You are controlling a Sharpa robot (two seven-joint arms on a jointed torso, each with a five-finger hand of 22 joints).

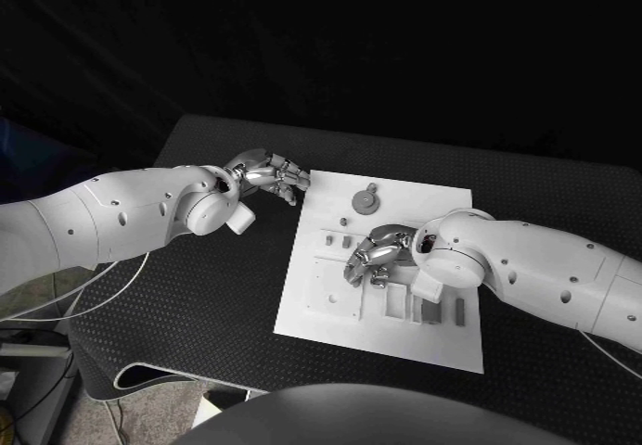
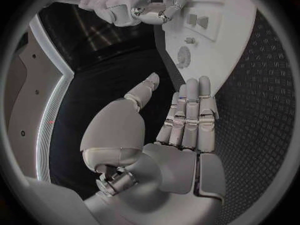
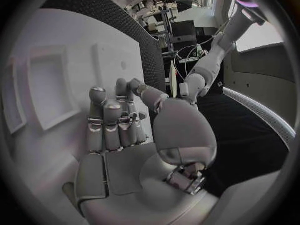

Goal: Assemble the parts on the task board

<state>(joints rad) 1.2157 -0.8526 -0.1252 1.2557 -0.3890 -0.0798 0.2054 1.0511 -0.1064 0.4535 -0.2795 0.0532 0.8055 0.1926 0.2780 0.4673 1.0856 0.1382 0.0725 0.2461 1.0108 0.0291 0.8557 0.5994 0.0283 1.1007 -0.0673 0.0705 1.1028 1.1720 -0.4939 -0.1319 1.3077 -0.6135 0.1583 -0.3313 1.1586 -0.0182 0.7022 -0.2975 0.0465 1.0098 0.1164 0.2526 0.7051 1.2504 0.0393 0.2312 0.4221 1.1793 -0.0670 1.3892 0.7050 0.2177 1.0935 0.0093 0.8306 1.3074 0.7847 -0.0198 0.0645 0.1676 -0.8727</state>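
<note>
The white task board (image 1: 429, 209) lies mid-table. On its far part sits a round grey part (image 1: 364, 198); two upright grey blocks (image 1: 430, 311) stand near its right front. My right hand (image 1: 378, 250) hovers low over the board's middle, fingers bent down toward the recesses, nothing visibly in it. In the right wrist view the right hand (image 3: 115, 122) has its fingers curled beside a rectangular recess (image 3: 47, 95), thumb against a fingertip. My left hand (image 1: 275, 176) is over the black table beside the board's far left corner. In the left wrist view the left hand (image 2: 184, 120) is straight-fingered, thumb apart, empty, facing the round part (image 2: 183, 56).
The black textured table (image 1: 187, 297) surrounds the board, with wide room on the left. White cables (image 1: 81, 297) hang off the table's left edge. The left wrist view shows my right hand (image 2: 156, 7) over the board (image 2: 231, 35) and its grey blocks (image 2: 192, 20).
</note>
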